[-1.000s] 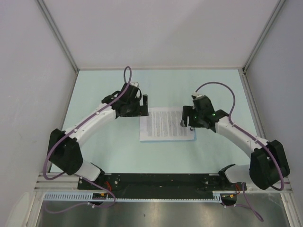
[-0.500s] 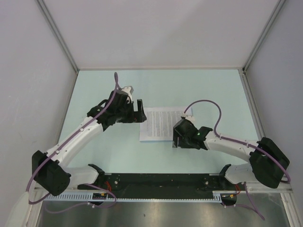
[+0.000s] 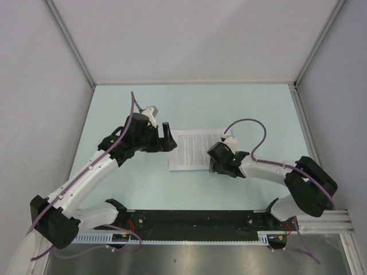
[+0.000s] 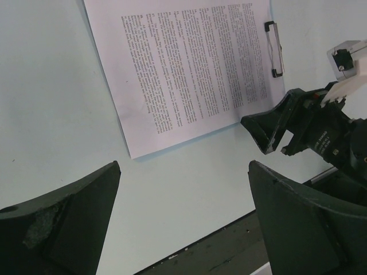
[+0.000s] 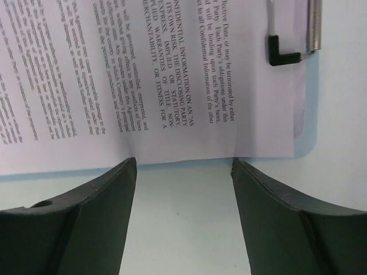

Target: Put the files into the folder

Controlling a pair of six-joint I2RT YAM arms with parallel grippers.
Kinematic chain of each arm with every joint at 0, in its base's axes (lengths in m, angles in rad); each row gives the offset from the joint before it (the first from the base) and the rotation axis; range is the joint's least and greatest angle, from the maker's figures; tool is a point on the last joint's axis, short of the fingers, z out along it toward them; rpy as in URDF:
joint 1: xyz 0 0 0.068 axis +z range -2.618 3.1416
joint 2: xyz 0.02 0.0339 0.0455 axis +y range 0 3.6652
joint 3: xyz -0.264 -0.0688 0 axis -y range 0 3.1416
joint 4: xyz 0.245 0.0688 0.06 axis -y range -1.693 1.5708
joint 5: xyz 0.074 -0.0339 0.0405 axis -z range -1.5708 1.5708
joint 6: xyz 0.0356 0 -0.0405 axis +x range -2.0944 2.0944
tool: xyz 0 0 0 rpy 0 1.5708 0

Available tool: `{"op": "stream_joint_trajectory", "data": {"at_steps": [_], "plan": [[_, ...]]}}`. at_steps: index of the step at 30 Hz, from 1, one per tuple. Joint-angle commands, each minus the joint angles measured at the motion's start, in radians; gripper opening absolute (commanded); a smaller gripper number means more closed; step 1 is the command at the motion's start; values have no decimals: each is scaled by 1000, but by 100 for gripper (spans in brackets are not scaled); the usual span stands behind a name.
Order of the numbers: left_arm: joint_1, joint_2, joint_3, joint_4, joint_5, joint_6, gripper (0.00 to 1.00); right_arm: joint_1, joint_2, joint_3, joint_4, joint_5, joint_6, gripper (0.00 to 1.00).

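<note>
Currently | files [image 3: 192,150] flat on folder [image 5: 307,143] | right gripper [image 5: 183,169] part-open, empty, at near edge, likely to pinch | left gripper [image 4: 184,169] wide open, empty, beside left edge

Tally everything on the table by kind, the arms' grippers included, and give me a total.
Stack of printed sheets: 1 (the sheets in it cannot be counted)
Folder: 1
Metal clip: 1
Grippers: 2 (left gripper, right gripper)
Total: 5
</note>
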Motion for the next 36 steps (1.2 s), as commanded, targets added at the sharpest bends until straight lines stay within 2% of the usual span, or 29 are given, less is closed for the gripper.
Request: {"op": "stream_joint_trajectory", "data": {"at_steps": [1,4,7,10,11,13,14,17,21,24,26,29,30,33,34,36], "plan": [[0,-24,26,36,23,-17,100,-82,70,14,115,31,-26,72],[1,-10,49,25,15,-3,100,-171,150,57,207,-20,-124,72],[1,-2,66,13,0,9,100,-264,265,181,317,-49,-265,72],[1,-4,66,13,-5,6,100,-352,458,423,364,-115,-404,74],[3,-8,63,13,1,3,99,-369,554,595,327,-171,-418,75],[5,-11,64,9,9,-6,100,-405,639,746,283,-232,-428,76],[5,-23,64,-2,15,-11,100,-409,697,878,209,-251,-431,77],[5,-65,60,-16,3,-23,100,-403,722,1037,88,-264,-474,79],[5,-103,55,-31,-12,-34,100,-390,618,985,65,-305,-466,80],[8,-122,56,-28,4,-38,100,-354,516,950,-23,-247,-489,83],[8,-134,69,-16,17,-38,99,-315,459,950,-153,-187,-498,85],[9,-189,109,4,28,-28,100,-277,313,908,-286,-141,-520,88],[9,-206,116,11,24,-21,99,-275,216,855,-305,-166,-527,89],[11,-279,148,42,2,-12,99,-271,54,741,-317,-210,-566,100],[11,-318,153,63,-8,-11,100,-266,-48,664,-308,-213,-575,100],[11,-358,144,96,-12,-11,100,-271,-152,600,-305,-230,-576,100]]}}
